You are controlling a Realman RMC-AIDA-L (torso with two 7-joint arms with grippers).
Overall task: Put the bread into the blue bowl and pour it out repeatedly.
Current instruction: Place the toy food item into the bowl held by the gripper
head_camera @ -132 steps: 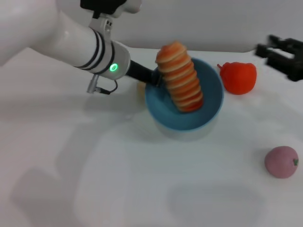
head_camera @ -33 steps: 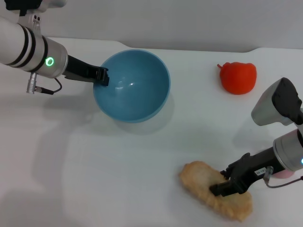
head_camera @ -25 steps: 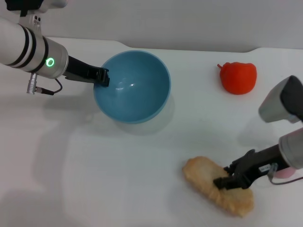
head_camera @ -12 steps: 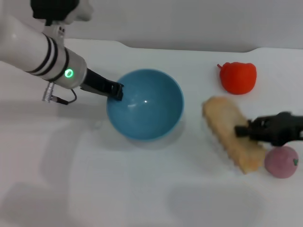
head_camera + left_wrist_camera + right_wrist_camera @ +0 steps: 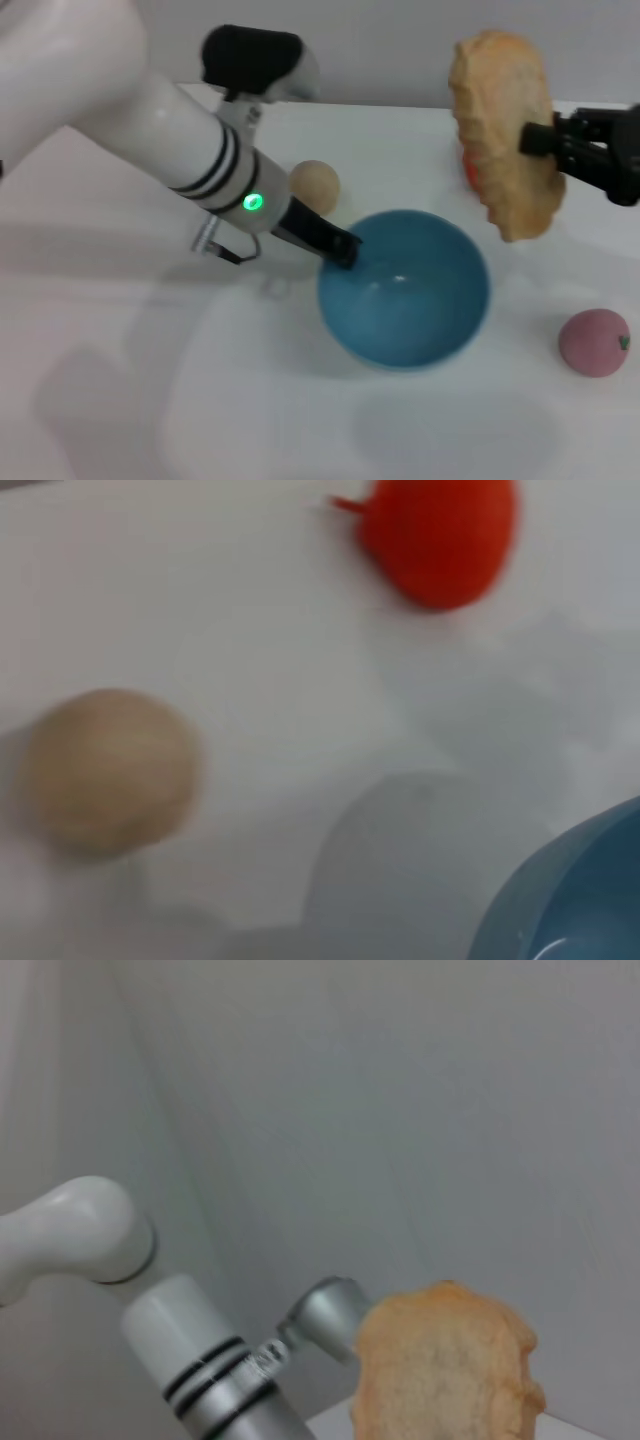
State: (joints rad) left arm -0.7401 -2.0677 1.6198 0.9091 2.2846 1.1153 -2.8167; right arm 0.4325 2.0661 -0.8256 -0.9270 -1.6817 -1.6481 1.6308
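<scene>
The bread [image 5: 503,130] now hangs raised in the right gripper's [image 5: 532,140] clamp (left gripper [image 5: 343,250] grips the blue bowl [image 5: 405,290]).

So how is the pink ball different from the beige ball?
The pink ball is rosy with a tiny green speck; the beige ball is plain tan. The pink ball lies near the table's right edge, on the bowl's right, while the beige ball sits behind the bowl, close to the left arm. Both are small, round and resting on the table.

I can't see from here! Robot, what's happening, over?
Left gripper holding blue bowl rim. Right gripper shut on bread, lifted above bowl's right side. Nothing blocking.
</scene>
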